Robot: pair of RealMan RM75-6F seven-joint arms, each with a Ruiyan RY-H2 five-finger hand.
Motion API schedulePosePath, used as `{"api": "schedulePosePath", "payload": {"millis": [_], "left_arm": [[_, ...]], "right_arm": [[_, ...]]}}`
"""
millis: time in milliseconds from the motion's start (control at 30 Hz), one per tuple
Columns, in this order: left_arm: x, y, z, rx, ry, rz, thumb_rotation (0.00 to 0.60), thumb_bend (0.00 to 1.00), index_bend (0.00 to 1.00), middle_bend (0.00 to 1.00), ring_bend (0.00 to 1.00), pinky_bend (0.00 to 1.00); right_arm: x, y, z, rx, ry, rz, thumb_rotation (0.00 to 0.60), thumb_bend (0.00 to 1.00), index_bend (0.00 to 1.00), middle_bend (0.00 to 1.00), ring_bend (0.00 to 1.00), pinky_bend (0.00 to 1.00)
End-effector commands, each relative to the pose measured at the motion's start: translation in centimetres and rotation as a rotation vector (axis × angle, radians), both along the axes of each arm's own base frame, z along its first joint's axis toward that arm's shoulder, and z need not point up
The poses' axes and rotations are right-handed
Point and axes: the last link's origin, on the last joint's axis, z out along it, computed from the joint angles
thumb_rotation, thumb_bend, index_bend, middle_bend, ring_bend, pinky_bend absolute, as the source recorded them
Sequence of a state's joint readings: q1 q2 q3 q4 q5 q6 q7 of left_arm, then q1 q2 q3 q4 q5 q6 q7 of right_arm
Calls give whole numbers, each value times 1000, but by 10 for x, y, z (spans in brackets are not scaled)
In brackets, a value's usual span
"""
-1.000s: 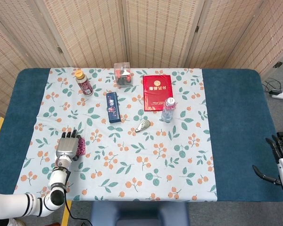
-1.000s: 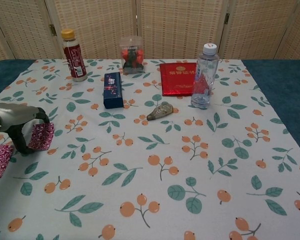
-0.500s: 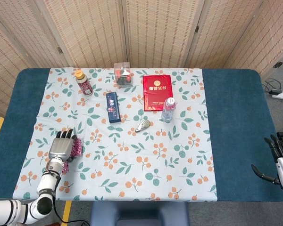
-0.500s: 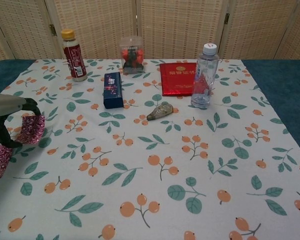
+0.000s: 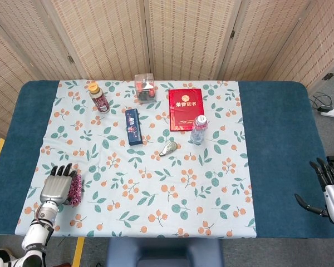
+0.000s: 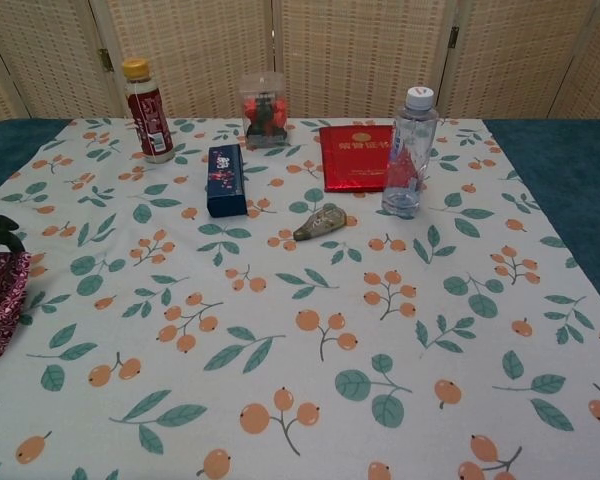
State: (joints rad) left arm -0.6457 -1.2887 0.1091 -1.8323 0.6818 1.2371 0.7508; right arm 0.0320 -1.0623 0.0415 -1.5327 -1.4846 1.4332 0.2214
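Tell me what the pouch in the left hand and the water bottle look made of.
Pouch: likely soft printed fabric, matte, maroon with white swirls, sagging in the left hand. Water bottle: clear glossy plastic, see-through wall, white cap.

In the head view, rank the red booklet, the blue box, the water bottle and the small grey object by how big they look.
1. red booklet
2. blue box
3. water bottle, upright, so seen foreshortened from above; its rank is unsure
4. small grey object

The cloth's near half (image 5: 172,200) lies open for passage, while bottles (image 5: 199,129), box (image 5: 133,126), booklet (image 5: 185,108) and case (image 5: 145,88) crowd the far half.
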Motion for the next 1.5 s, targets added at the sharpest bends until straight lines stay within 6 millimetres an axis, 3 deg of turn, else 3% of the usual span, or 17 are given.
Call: {"api": "schedulePosePath", "payload": {"millis": [33,433,1100,1267,1500], "left_arm": [[-6,-6,-2,-11,7,11,600,338,184,0,0,0],[-15,-14,-13,-41,10,52,600,338,171,0,0,0],[-24,-7,-21,-49,36,104,600,335,125,0,0,0],[-19,-10,-15,-38,-7,108,600,328,5,0,0,0],[-9,-11,12,38,-118,84,600,325,0,0,0,0]], "right_arm": [[1,-1,0,2,0,3,328,329,0,0,0,0],[0,0,0,3,-1,-1,329,328,0,0,0,0],[0,0,0,4,0,-1,331,329,0,0,0,0],[1,1,0,0,0,0,330,329,0,0,0,0],[3,0,2,-4,4,8,329,328,0,0,0,0]]}}
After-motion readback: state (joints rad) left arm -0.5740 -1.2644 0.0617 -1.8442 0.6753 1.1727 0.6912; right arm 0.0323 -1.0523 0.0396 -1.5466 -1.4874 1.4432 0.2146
